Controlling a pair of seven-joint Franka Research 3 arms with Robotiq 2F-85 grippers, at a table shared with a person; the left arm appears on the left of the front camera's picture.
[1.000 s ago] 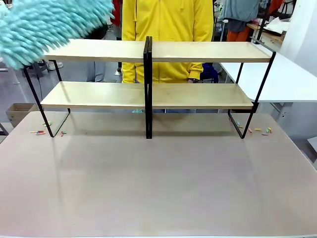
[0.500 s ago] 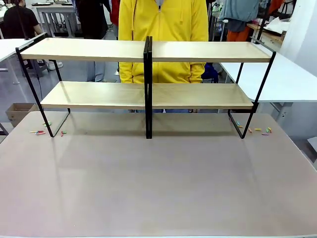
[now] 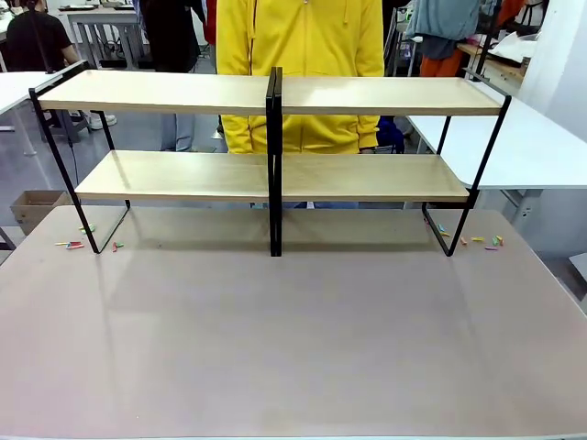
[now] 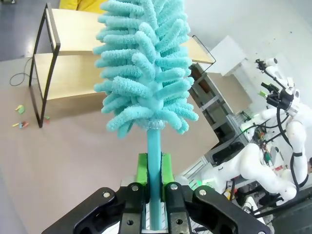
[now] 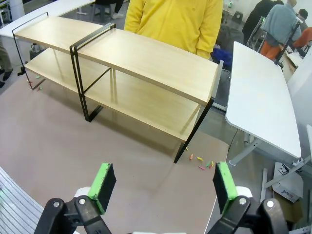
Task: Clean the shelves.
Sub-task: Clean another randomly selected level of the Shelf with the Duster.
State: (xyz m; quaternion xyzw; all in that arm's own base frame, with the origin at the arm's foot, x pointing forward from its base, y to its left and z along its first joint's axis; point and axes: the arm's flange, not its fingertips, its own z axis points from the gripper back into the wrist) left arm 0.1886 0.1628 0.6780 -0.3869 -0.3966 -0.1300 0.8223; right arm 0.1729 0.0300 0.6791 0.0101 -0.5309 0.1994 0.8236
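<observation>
The shelves (image 3: pixel 165 92) stand across the far half of the grey-brown tabletop, two tiers of light wooden boards on a black frame with a centre post (image 3: pixel 273 156). All the boards are bare. In the left wrist view my left gripper (image 4: pixel 154 170) is shut on the handle of a teal fluffy duster (image 4: pixel 146 68). The duster's head rises upright in front of the shelves (image 4: pixel 73 73), well away from them. My right gripper (image 5: pixel 165 187) is open with nothing between its green pads, high above the tabletop and looking down on the shelves (image 5: pixel 146 58).
A person in a yellow top (image 3: pixel 303 46) stands behind the shelves. Small coloured scraps lie on the tabletop by the rack's left foot (image 3: pixel 71 244) and right foot (image 3: pixel 481 241). A white table (image 3: pixel 532 147) adjoins at the right.
A second ago the duster's head hung over the top left board in the front view; it has since left that picture. The shelves have not moved.
</observation>
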